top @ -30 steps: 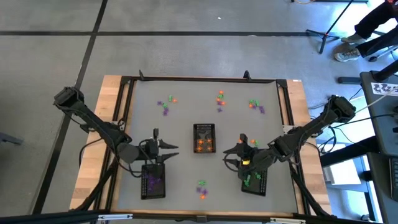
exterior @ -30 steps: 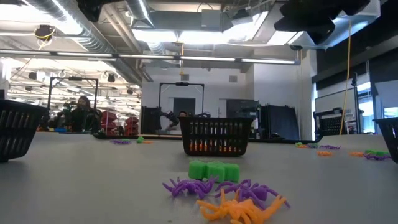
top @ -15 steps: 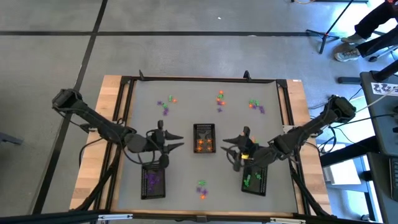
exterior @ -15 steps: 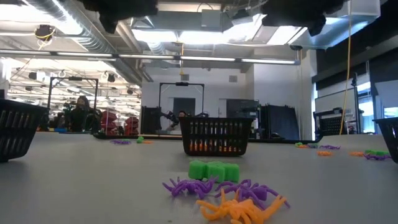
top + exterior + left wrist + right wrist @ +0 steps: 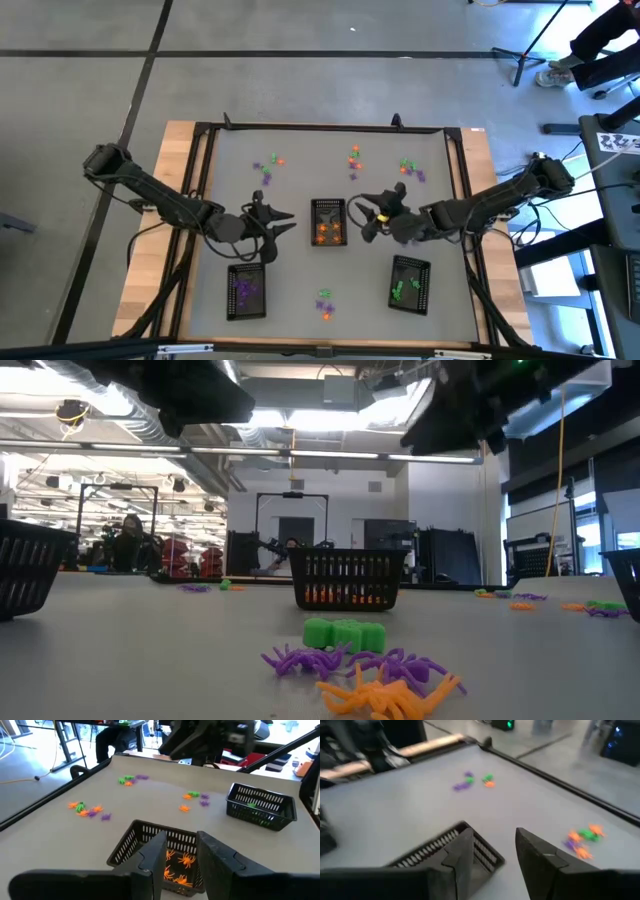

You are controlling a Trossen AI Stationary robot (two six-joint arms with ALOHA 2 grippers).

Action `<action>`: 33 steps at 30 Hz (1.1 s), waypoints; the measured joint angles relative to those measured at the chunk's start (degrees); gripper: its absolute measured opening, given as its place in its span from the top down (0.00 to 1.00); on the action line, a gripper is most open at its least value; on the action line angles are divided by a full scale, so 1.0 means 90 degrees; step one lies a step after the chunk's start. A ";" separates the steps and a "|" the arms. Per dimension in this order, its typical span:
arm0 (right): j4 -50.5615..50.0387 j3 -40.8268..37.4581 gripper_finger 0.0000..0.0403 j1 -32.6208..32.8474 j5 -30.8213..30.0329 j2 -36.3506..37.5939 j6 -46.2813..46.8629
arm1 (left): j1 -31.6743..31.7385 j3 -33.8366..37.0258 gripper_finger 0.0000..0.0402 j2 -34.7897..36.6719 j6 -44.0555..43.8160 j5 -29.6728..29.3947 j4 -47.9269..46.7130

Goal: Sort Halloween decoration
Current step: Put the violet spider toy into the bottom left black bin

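Note:
The Halloween decoration lies as small orange, purple and green trinkets in clusters at the far left [image 5: 268,167], far middle [image 5: 354,160] and far right [image 5: 410,170], and near the front edge [image 5: 325,303]. Orange ones fill the middle black tray [image 5: 328,222], purple ones the left tray [image 5: 246,292], green ones the right tray [image 5: 409,284]. My left gripper [image 5: 272,222] hovers open just left of the middle tray, pointing at it [image 5: 181,840]. From the tray's right side, my right gripper [image 5: 368,218] faces it, open too, with nothing between its fingers [image 5: 494,836].
A raised black frame [image 5: 205,180] borders the grey table. The two arms face each other across the middle tray [image 5: 345,580]. Bare table lies between the trays and the far clusters. A person [image 5: 128,540] stands in the room beyond the table.
My left gripper has swung from above the left tray toward the far edge, up beside the middle tray. My right gripper has swung from above the right tray toward the far edge, turning toward the middle tray. No trinket or tray has moved.

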State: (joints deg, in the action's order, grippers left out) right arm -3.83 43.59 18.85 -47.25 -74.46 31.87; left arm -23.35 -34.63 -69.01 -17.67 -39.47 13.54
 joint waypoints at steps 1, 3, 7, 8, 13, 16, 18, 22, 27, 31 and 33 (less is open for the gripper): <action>-0.0153 0.0000 0.64 -0.0087 0.0072 0.0000 0.0094 | 0.0000 0.0000 0.75 0.0000 0.0003 -0.0002 -0.0002; -0.0358 0.0000 0.64 -0.0273 0.0225 0.0000 0.0219 | 0.0000 0.0000 0.75 0.0000 0.0013 -0.0056 -0.0002; -0.0463 0.0000 0.64 -0.0723 0.0838 0.0000 0.0305 | 0.0000 0.0000 0.75 0.0000 0.0023 -0.0375 -0.0002; -0.0459 0.0000 0.64 -0.0821 0.1014 0.0000 0.0308 | 0.0000 0.0000 0.75 0.0000 0.0022 -0.0464 -0.0002; -0.0462 0.0000 0.64 -0.1135 0.1266 0.0000 0.0195 | 0.0069 0.0000 0.75 0.0000 0.0000 -0.0511 -0.0002; -0.0553 0.0000 0.64 -0.1308 0.1365 0.0000 0.0104 | 0.0191 0.0000 0.75 0.0000 -0.0167 -0.0565 -0.0016; -0.0678 0.0000 0.64 -0.1439 0.1420 -0.0002 0.0101 | 0.0333 0.0000 0.76 0.0002 -0.0344 -0.0625 -0.0099; -0.1092 0.0000 0.64 -0.1788 0.1687 -0.0005 0.0142 | 0.0780 0.0000 0.76 0.0002 -0.0497 -0.0622 -0.0145; -0.1552 0.0000 0.64 -0.2253 0.2100 -0.0005 0.0428 | 0.1455 0.0000 0.76 0.0002 -0.0664 0.0171 -0.0155; -0.1792 0.0000 0.64 -0.2473 0.2208 -0.0005 0.0438 | 0.1789 0.0000 0.76 0.0002 -0.0861 0.0878 -0.0474; -0.1967 0.0000 0.64 -0.2577 0.2210 -0.0005 0.0436 | 0.1851 0.0000 0.76 0.0002 -0.0947 0.0943 -0.0850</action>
State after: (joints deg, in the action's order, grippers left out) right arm -21.53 43.59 -4.34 -27.35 -74.50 35.79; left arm -6.69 -34.63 -68.99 -26.19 -30.98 5.89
